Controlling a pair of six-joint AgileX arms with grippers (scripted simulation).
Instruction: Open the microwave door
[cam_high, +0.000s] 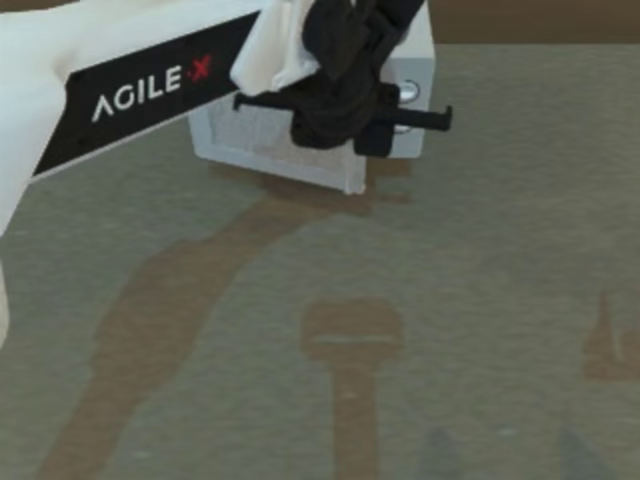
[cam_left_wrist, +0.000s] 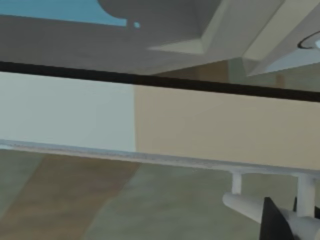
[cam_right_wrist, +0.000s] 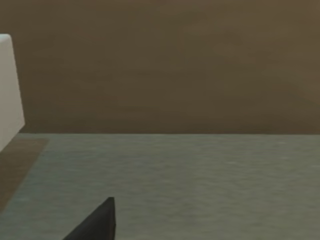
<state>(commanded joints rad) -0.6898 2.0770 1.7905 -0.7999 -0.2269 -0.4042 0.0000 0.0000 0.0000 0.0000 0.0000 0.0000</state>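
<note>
Grey-green, faintly mottled material covers the surface (cam_high: 500, 280), crossed by brown shadow shapes. Behind its far edge we see a plain brown wall (cam_right_wrist: 165, 65) in the right wrist view.

We count one microwave (cam_high: 415, 60), a white box at the far edge of the surface, near the middle of the top view. Of its knobs we can make out two silver ones (cam_high: 407, 92); our arm covers the rest of that panel. One microwave door (cam_high: 270, 150) with a grey mesh window hangs on the front, its free edge swung slightly out from the box. In the left wrist view the door's white handle bar (cam_left_wrist: 250, 206) stands off the door edge on two short posts.

We have two arms. Our left gripper (cam_high: 345, 110) hovers right over the microwave's front, above the door; we cannot tell whether its fingers are spread or pressed together. Our right gripper is out of the top view; only one dark finger (cam_right_wrist: 97, 225) shows in its wrist view, away from the microwave.
</note>
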